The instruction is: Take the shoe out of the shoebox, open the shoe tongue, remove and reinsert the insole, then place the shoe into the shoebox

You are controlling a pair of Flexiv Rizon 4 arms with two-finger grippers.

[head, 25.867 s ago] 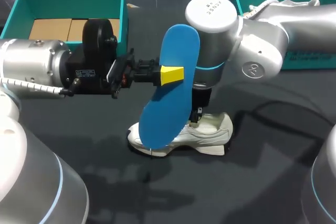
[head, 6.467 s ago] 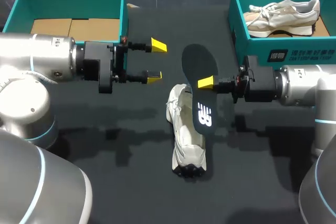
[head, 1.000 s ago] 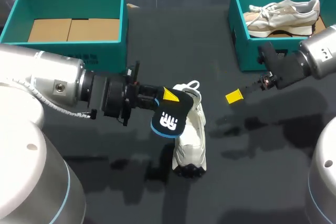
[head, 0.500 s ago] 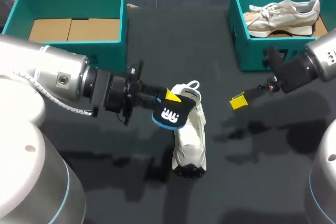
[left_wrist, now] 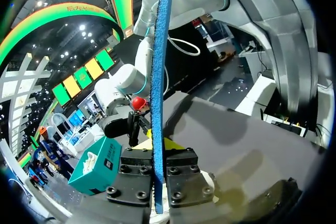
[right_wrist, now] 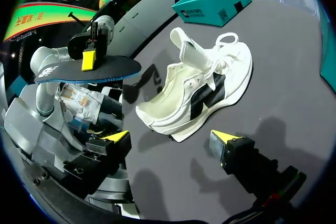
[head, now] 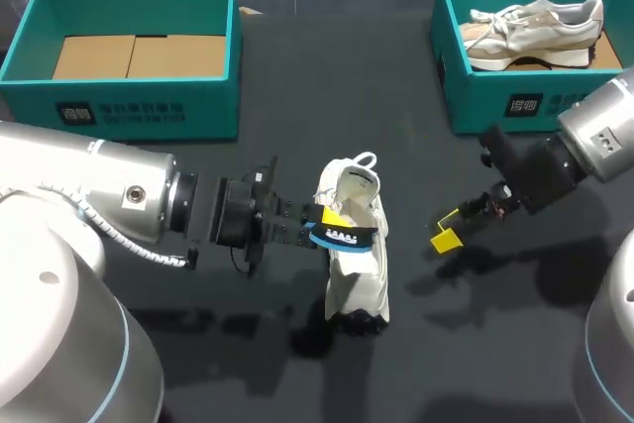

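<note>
Left gripper (head: 335,230) clamped on the insole (head: 347,236); right gripper (head: 446,235) spread wide, holding nothing.
The insole is thin and flat, blue foam on one face and dark on the other, pinched from both sides between the yellow tips. Well below those tips, the white shoe (head: 359,279) lies on the black table, a dark mark on its side and its tongue lifted; the right gripper hangs beside it, apart.
</note>
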